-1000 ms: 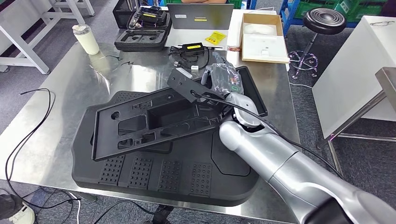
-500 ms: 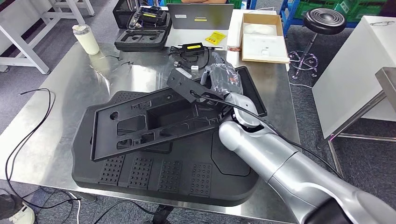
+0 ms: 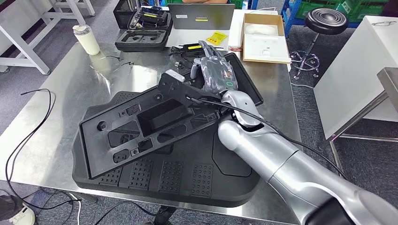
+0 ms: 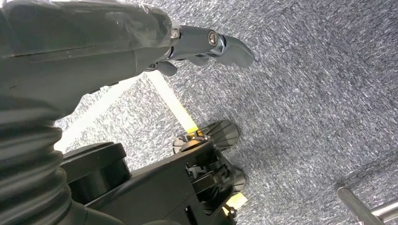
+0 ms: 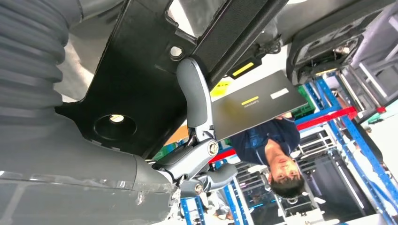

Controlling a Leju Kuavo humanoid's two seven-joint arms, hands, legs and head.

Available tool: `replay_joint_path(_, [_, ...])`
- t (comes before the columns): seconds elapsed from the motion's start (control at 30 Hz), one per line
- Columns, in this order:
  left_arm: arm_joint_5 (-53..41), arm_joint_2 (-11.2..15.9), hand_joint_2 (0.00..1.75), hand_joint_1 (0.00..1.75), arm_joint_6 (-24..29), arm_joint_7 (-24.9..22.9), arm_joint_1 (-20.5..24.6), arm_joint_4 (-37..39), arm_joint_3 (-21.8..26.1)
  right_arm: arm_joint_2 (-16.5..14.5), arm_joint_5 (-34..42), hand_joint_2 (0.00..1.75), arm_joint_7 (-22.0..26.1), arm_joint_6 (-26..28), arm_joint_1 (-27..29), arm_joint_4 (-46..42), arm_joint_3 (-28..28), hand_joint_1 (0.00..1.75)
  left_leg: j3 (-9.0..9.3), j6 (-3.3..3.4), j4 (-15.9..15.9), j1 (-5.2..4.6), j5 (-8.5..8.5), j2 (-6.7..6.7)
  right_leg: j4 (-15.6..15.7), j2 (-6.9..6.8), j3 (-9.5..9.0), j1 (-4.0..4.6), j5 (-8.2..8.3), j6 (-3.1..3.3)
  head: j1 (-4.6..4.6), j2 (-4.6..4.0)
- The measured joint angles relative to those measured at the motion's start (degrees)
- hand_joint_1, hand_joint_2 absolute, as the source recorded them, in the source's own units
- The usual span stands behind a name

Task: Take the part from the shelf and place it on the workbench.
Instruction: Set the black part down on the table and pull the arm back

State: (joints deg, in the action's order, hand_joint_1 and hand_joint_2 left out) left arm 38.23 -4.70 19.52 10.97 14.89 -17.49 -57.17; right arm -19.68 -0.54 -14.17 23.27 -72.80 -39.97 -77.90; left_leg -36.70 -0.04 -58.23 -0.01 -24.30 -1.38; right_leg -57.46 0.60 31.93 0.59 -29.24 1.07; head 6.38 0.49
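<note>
Lifting step. The steel workbench point(image 3: 56, 117) carries a large black ribbed base point(image 3: 187, 180). Over it the part point(image 3: 141, 126), a flat black moulded tray with recessed pockets and holes, hangs tilted, its low corner at the base. The right hand point(image 3: 217, 75) grips its raised far edge. Next the move calls for raising it nearly upright, still gripped. The left hand point(image 4: 141, 42) hangs over carpet, holding nothing, fingers loosely extended.
</note>
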Motion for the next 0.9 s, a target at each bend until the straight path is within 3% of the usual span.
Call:
replay_joint_path(0.23, [-0.56, 0.0, 1.75, 0.0, -0.14, 0.03, 0.0, 0.0, 0.08, -0.21, 1.18, 1.75, 1.39, -1.37, 0.0, -0.27, 0.12, 0.0, 0.01, 0.0, 0.0, 0.0, 0.0, 0.0, 0.0, 0.0, -0.01, 0.0, 0.0, 0.0, 0.0, 0.0])
replay_joint_path(0.3, [-1.05, 0.0, 1.75, 0.0, -0.81, 0.02, 0.01, 0.0, 0.08, -0.21, 7.42, 1.75, 3.79, -5.96, 0.32, -0.27, 0.81, 0.0, 0.02, 0.0, 0.0, 0.0, 0.0, 0.0, 0.01, 0.0, -0.02, -0.01, 0.0, 0.0, 0.0, -0.01])
replay_joint_path(0.4, [-1.73, 0.0, 1.75, 0.0, -1.56, -0.14, 0.01, 0.0, 0.09, -0.21, 22.98, 1.75, 10.11, -13.06, 1.85, -0.27, 3.33, 0.0, 0.03, 0.0, 0.0, 0.0, 0.0, -0.01, 0.02, 0.0, -0.03, -0.01, 0.0, 0.0, 0.0, 0.01])
replay_joint_path(0.47, [-1.89, 0.0, 1.75, 0.0, -1.51, -0.1, -0.04, 0.01, 0.11, -0.21, 29.48, 1.75, 14.63, -12.52, 2.38, -0.27, 5.08, 0.0, 0.03, 0.0, -0.01, -0.01, 0.0, -0.03, 0.02, 0.0, -0.04, -0.01, 0.0, 0.0, 0.01, 0.01])
replay_joint_path(0.57, [-2.05, 0.0, 1.75, 0.0, -1.27, 0.18, -0.18, 0.01, 0.16, -0.23, 29.34, 1.75, 17.61, -7.37, 2.2, -0.27, 6.44, 0.0, 0.03, 0.0, 0.0, -0.01, 0.0, -0.02, 0.02, 0.0, -0.06, -0.01, 0.0, 0.0, -0.01, 0.01])
replay_joint_path(0.73, [-2.81, 0.0, 1.75, 0.0, -1.57, -0.25, -0.13, 0.01, 0.19, -0.25, 16.55, 1.75, 2.23, -10.56, 0.04, -0.22, 4.95, 0.0, 0.05, 0.0, 0.0, 0.0, 0.0, -0.01, 0.03, 0.01, -0.07, 0.0, 0.01, -0.01, 0.0, 0.0])
replay_joint_path(0.9, [-2.81, 0.0, 1.75, 0.0, -1.35, -0.24, -0.18, 0.02, 0.65, -0.29, 5.11, 1.75, -4.97, -10.93, -0.35, -0.22, 2.37, 0.0, 0.06, 0.0, 0.0, 0.0, 0.0, -0.02, 0.02, -0.01, -0.08, 0.0, 0.01, -0.01, 0.0, 0.0])
